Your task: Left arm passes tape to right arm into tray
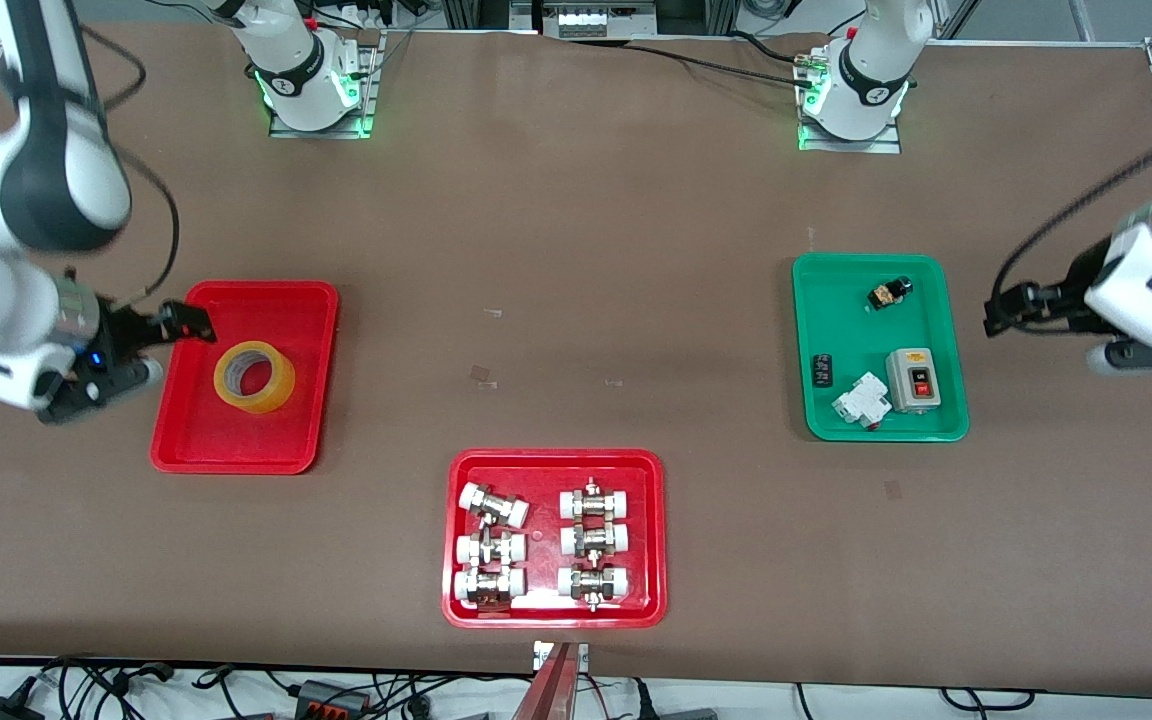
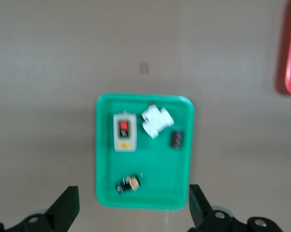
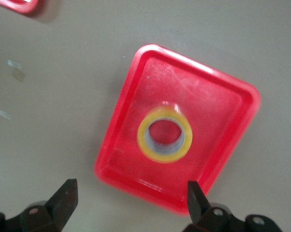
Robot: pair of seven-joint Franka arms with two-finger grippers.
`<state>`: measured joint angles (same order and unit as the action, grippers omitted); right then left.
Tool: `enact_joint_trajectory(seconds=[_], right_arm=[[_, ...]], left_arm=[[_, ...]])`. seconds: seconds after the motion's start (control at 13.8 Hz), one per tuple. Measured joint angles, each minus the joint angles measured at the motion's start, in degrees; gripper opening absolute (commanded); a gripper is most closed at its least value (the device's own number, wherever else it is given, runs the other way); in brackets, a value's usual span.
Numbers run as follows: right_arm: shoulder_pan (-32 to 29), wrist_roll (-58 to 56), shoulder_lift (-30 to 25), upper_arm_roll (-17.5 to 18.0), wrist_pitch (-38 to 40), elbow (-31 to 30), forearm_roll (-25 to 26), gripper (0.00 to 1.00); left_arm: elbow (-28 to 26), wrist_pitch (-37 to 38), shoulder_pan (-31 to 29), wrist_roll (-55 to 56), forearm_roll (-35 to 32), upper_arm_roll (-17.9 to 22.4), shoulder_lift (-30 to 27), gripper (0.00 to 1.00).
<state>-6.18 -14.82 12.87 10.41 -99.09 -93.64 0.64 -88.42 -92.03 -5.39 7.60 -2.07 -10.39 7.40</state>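
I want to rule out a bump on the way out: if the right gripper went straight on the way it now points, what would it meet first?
Probably the red tray: the open right gripper looks down at it, with the tape lying flat inside. Depth is unclear.

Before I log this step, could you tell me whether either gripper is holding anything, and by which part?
Nothing is held. The tape lies in the tray; right gripper and left gripper are open.

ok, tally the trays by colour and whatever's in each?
Red trays: 2
Green tray: 1
Tape roll: 1
White-capped metal fittings: 6
Electrical parts in the green tray: 4
Total: 14
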Motion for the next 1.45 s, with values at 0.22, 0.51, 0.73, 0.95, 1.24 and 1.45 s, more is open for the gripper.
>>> enact_joint_trajectory(seconds=[0.22, 0.51, 0.73, 0.95, 1.24, 1.45], right_arm=[[2.56, 10.29, -8.06, 0.16, 5.26, -0.26, 0.48, 1.00], [2.60, 12.59, -15.15, -0.20, 8.56, -0.97, -1.28, 1.00], [2.45, 12.77, -17.36, -2.10, 8.73, -2.38, -2.36, 1.00], [1.98, 12.76, -15.82, -4.57, 9.19, -0.78, -2.49, 1.00], [2.19, 17.66, -14.86, -4.17, 10.01, 1.80, -2.60, 1.00], [2.25, 18.76, -14.84, -4.06, 10.19, 2.19, -2.60, 1.00]], left_arm=[[-0.89, 3.19, 3.17, 0.45, 0.06, 0.24, -2.99, 1.00], [-1.95, 3.19, 2.88, 0.20, 0.21, 0.52, -3.03, 1.00], [-2.02, 3.17, 2.78, 0.18, 2.05, 0.58, -3.03, 1.00], [-2.02, 3.16, 2.55, 0.13, 2.45, 0.60, -3.03, 1.00], [-2.02, 3.10, 2.47, 0.13, 3.31, 0.68, -3.03, 1.00], [-2.02, 2.98, 2.43, 0.12, 3.44, 0.75, -3.01, 1.00]])
